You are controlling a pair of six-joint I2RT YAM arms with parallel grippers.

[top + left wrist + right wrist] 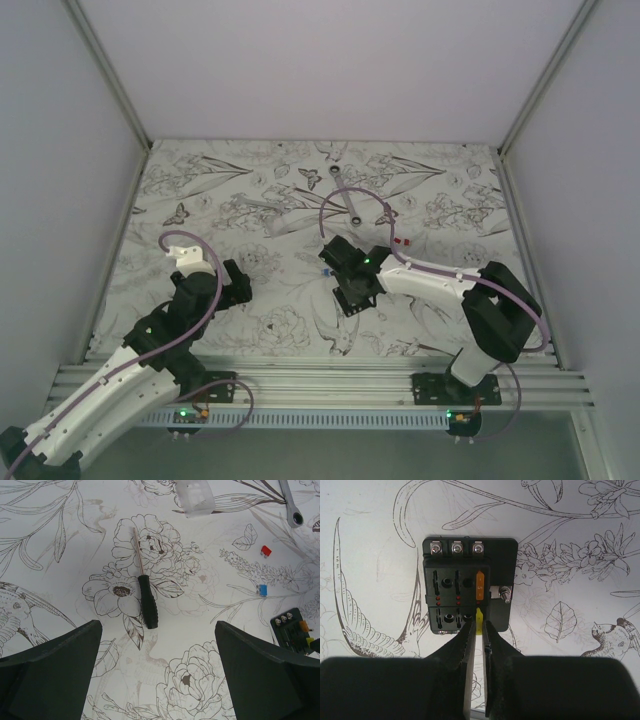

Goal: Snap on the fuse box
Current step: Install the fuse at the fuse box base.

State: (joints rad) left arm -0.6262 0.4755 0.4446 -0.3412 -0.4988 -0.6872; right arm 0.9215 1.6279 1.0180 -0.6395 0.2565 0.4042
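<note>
The fuse box [451, 587] is a black block with three screws along its far edge, lying flat on the flowered mat with no lid on it. An orange fuse [480, 585] sits in its upper right slot. My right gripper [479, 623] reaches over the box's near edge, its jaws pinched on a yellow fuse [479, 615] at the lower right slot. From above, the right gripper [348, 272] covers the box. In the left wrist view the fuse box [292, 629] shows at the right edge. My left gripper [159, 626] hangs wide open over bare mat.
A black-handled screwdriver [147, 600] lies ahead of the left gripper. A clear plastic cover [196, 498] rests at the far side. A red fuse [266, 551] and a blue fuse [262, 590] lie loose on the mat. A ratchet wrench [292, 505] is at the top right.
</note>
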